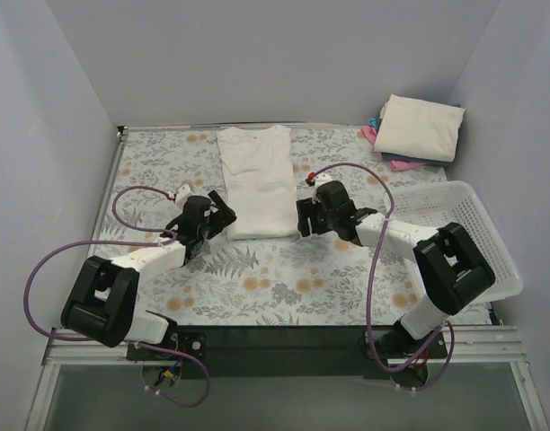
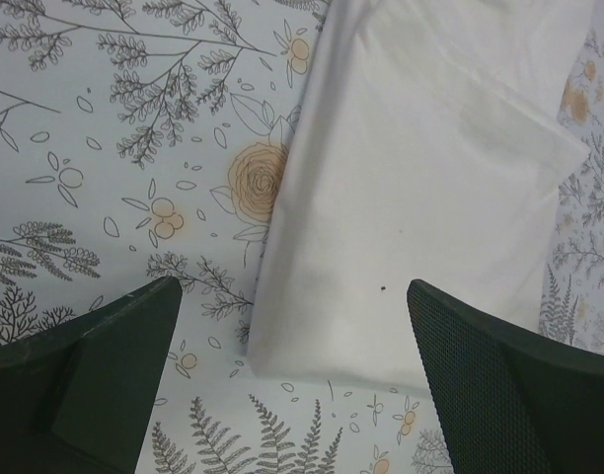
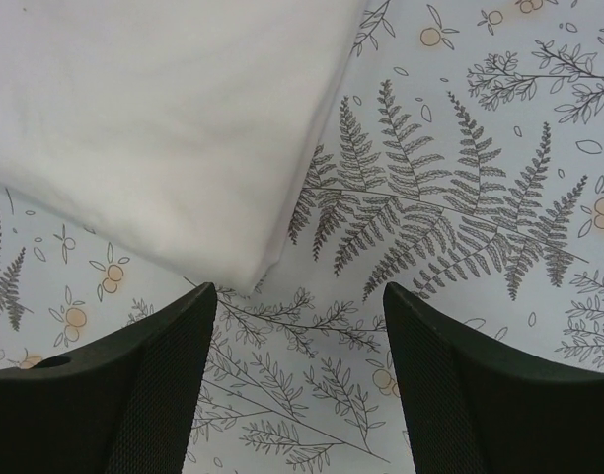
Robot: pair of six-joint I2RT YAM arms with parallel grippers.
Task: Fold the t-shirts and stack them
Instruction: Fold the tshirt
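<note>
**Both grippers spread at the white t-shirt's near hem**

Top view: the white t-shirt (image 1: 254, 184) lies flat in a long folded strip, running from the far edge toward the worktop's middle. The left gripper (image 1: 219, 218) and right gripper (image 1: 304, 217) flank its near corners. A folded stack (image 1: 419, 127), cream over pink and blue, sits in the far right corner. A white basket (image 1: 486, 229) stands at the right edge.

Left wrist: jaws wide apart, the shirt's near hem between them, nothing held.

Right wrist: jaws wide apart over the floral cloth (image 3: 460, 178), the shirt's near corner just beyond them.

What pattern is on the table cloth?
The table cloth: grey ferns, orange flowers on white; right wrist view.
</note>
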